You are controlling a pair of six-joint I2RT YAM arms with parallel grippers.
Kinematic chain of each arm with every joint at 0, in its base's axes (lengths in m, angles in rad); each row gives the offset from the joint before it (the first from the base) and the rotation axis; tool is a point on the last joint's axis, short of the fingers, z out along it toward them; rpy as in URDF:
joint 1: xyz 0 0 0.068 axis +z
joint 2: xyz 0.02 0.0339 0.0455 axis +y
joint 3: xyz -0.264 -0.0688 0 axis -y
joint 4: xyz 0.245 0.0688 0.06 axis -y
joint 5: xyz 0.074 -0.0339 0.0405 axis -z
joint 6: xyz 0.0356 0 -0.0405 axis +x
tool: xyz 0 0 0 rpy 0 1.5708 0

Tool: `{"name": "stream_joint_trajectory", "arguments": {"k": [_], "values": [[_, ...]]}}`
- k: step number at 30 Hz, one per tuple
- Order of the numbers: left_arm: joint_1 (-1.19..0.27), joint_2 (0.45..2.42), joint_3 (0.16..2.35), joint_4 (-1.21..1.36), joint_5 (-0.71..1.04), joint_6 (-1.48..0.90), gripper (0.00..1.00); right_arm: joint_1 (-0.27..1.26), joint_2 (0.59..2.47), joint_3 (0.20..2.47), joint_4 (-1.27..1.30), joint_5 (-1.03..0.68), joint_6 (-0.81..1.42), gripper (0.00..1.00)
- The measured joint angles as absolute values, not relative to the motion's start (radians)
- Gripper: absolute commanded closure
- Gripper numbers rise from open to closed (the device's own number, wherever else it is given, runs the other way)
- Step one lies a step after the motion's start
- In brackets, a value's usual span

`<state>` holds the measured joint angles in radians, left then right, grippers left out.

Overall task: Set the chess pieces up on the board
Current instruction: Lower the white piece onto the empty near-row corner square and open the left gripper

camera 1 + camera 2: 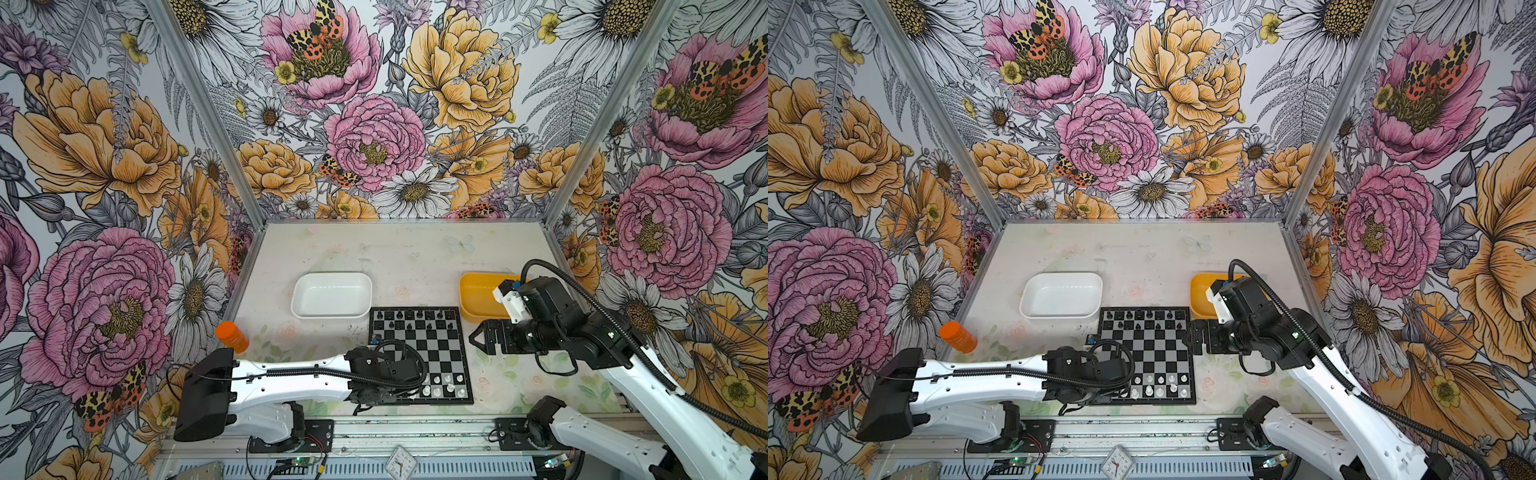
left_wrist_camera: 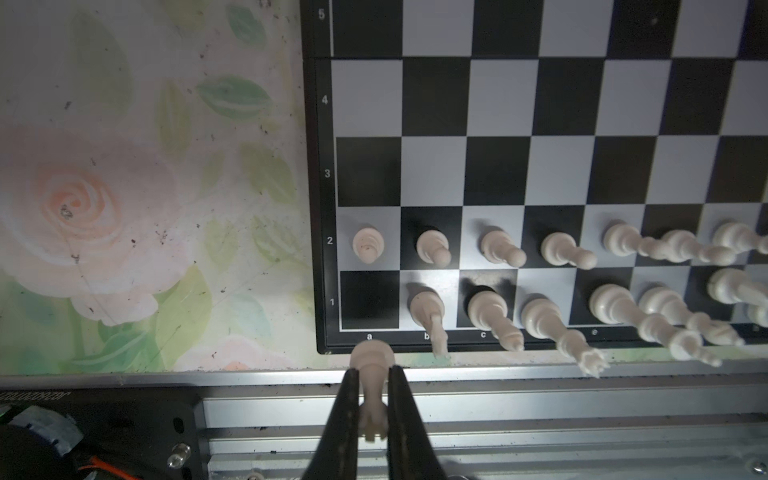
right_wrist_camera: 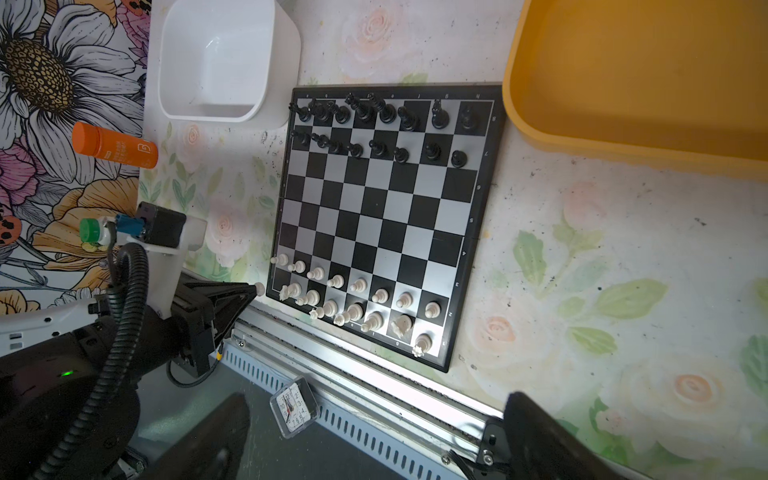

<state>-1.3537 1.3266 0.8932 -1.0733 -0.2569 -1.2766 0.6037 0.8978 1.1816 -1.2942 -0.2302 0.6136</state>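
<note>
One square chessboard of black and silver-grey checks (image 3: 386, 199) is counted. Sixteen glossy black plastic chessmen (image 3: 363, 112) are counted on it, eight in each of two rows. Sixteen translucent white plastic chessmen (image 3: 358, 285) are counted in all: eight in one row, seven in the row behind it, and a single white chessman (image 2: 372, 355) gripped in the left tool (image 2: 373, 373). One white rectangular plastic tray (image 1: 332, 275) and one yellow plastic tray (image 1: 467, 291) are counted on the desk (image 1: 415, 253). One orange cylindrical bottle (image 1: 232, 336) and one small white-faced clock (image 1: 400, 463) are counted. Two white robot arms are counted, the left arm (image 1: 291, 374) and the right arm (image 1: 648, 395).
</note>
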Motion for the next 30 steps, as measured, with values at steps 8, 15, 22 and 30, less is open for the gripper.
{"name": "stream_joint_trajectory", "arguments": {"k": [8, 15, 22, 30], "values": [[-1.354, 1.352, 0.85, -1.023, -0.233, -1.276, 0.88, 0.604, 0.898, 1.182, -1.302, -0.229, 0.614, 0.02], [-1.349, 1.361, 0.843, -1.0, -0.205, -1.268, 0.88, 0.604, 0.897, 1.182, -1.302, -0.217, 0.614, 0.02], [-1.326, 1.371, 0.842, -0.986, -0.188, -1.247, 0.88, 0.604, 0.881, 1.182, -1.311, -0.21, 0.614, 0.02], [-1.297, 1.377, 0.836, -0.986, -0.186, -1.23, 0.88, 0.604, 0.878, 1.182, -1.321, -0.204, 0.614, 0.02]]}}
